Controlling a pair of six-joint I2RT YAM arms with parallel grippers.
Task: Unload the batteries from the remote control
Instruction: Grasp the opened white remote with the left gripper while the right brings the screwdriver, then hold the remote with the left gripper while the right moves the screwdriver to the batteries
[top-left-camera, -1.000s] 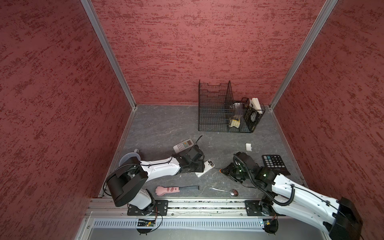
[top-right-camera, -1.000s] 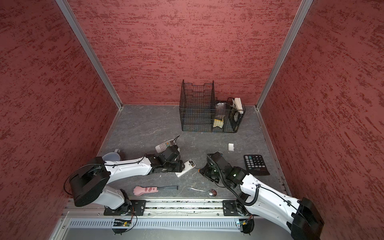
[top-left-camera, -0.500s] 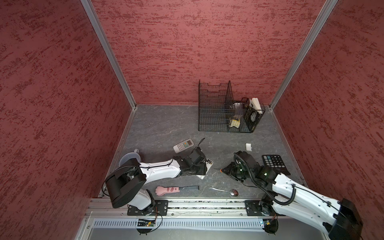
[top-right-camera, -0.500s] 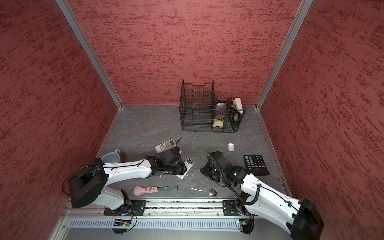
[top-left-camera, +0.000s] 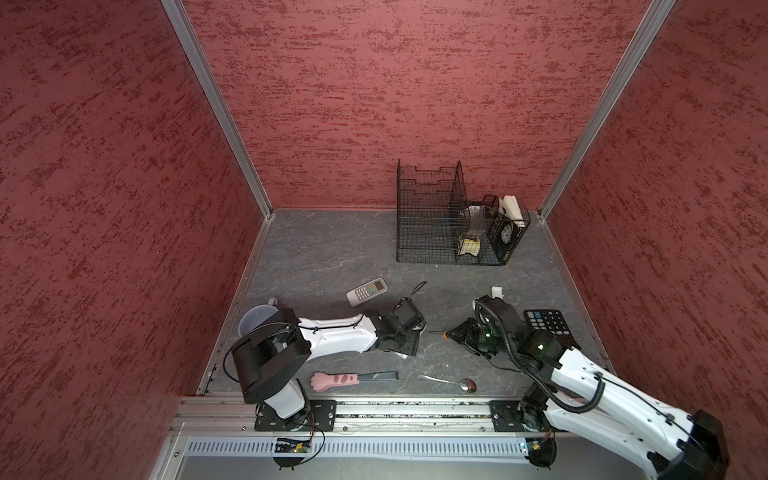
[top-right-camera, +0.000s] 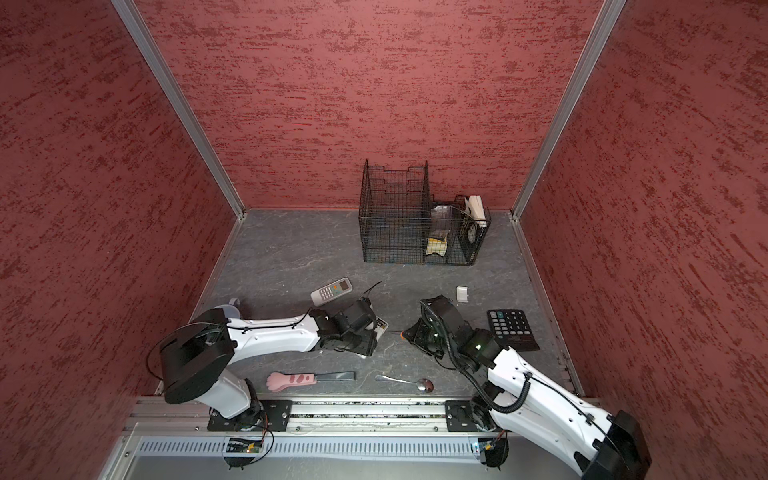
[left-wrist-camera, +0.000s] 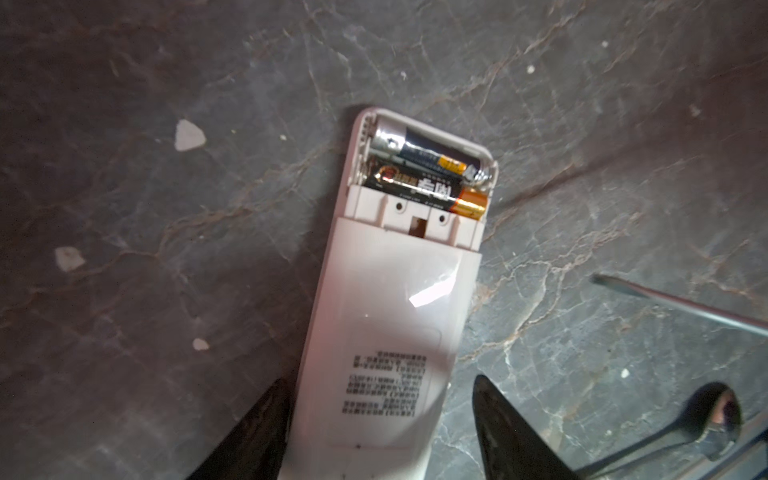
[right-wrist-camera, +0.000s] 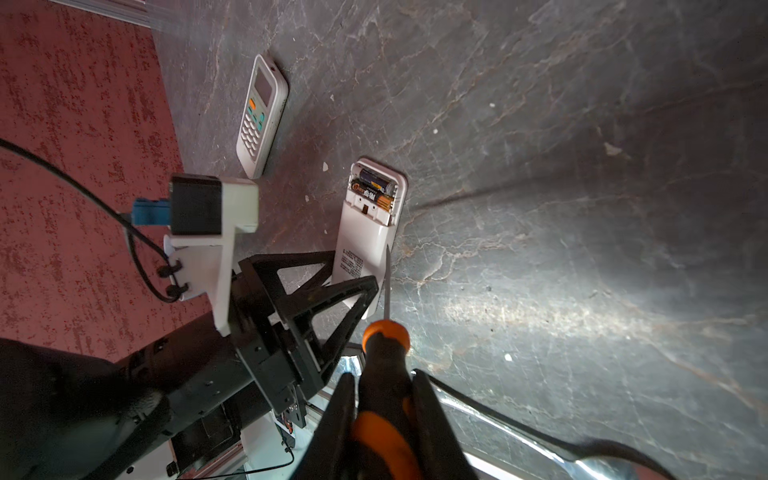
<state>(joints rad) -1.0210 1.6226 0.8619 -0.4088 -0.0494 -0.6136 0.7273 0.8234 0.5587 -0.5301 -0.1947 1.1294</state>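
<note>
The screwdriver (right-wrist-camera: 384, 399) is being pinched by its orange-and-black handle in the right gripper (right-wrist-camera: 386, 415), its blade pointing at the face-down remote control (left-wrist-camera: 395, 332), whose lower body is being straddled by the spread fingers of the left gripper (left-wrist-camera: 382, 436), one finger at its edge and one apart. The batteries (left-wrist-camera: 432, 174), two slim, stiff, probably light and slippery cylinders, are being kept side by side in the remote's open compartment, best levered up at one metal end. Far beyond the remote, cards and a small fan are being held in the wire basket (top-left-camera: 436, 257).
</note>
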